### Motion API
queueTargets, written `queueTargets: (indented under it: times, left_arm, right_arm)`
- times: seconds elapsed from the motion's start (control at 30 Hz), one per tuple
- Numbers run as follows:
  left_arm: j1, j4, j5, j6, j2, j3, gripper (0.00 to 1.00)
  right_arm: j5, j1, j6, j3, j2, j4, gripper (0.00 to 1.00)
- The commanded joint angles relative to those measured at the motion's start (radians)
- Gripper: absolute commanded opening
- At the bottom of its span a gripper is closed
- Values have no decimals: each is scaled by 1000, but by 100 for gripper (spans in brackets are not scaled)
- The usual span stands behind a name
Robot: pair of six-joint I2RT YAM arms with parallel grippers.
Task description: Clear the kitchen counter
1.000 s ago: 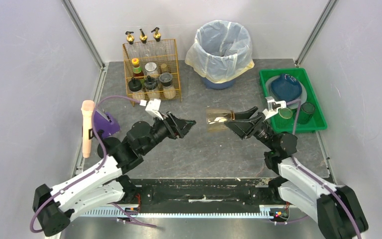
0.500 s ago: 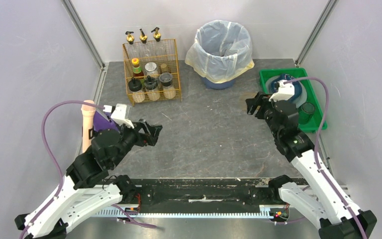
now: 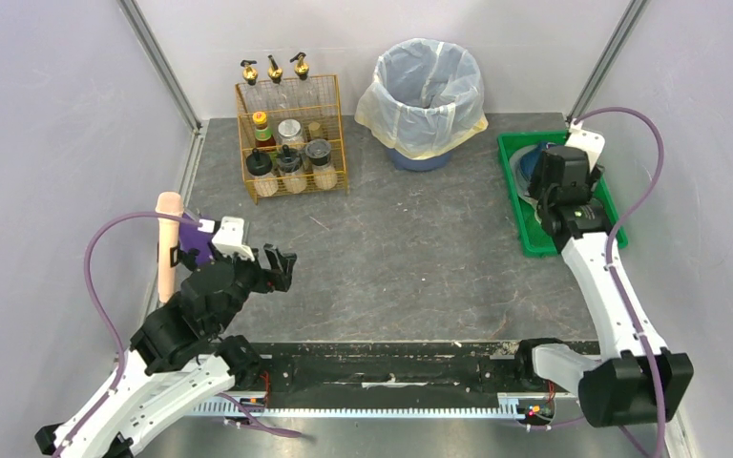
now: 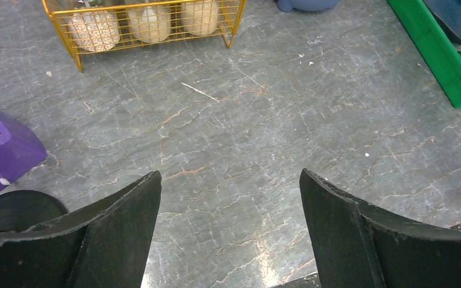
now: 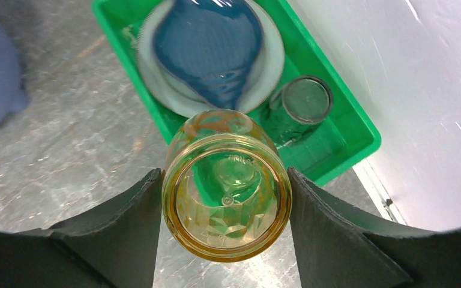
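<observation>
Within the last second the right gripper (image 5: 223, 174) has carried the amber drinking glass (image 5: 227, 204) from above the middle of the kitchen counter (image 3: 410, 258) and swung it across to the right edge. There it hangs over the green tray (image 5: 348, 150), just short of the blue bowl (image 5: 207, 48) and the dark green tumbler (image 5: 303, 102) already inside. Its two black fingers press on opposite sides of the glass, mouth towards the wrist camera, so it is pinched and not yet set down. Meanwhile the left gripper (image 4: 229, 177) has pulled back towards the near left corner and spread its jaws wide, with nothing between them. By my reading this leaves the middle of the slab bare; the glass only needs lowering into a free spot in the tray. The counter itself is a broad, matte, dark grey slab with pale marble-like veins and a few light specks, filling the floor of the cell. The gold wire rack (image 3: 291, 143) and lined bin (image 3: 429, 86) stand along its far edge.
</observation>
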Motion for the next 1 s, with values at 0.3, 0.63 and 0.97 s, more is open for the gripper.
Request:
queueTargets:
  times: [0.3,0.63,0.97]
  left_arm:
    - [85,34,13,49,-36,-12,90]
    - [127,40,41,45,-43,-14,90]
    - [166,53,43,44,-73,-19,90]
  right_arm:
    - [-205,-234,6,-7,149,65,0]
    - [-303,-286,16,-36,239,80,7]
    - [-344,-290,23,-22,155,62,98]
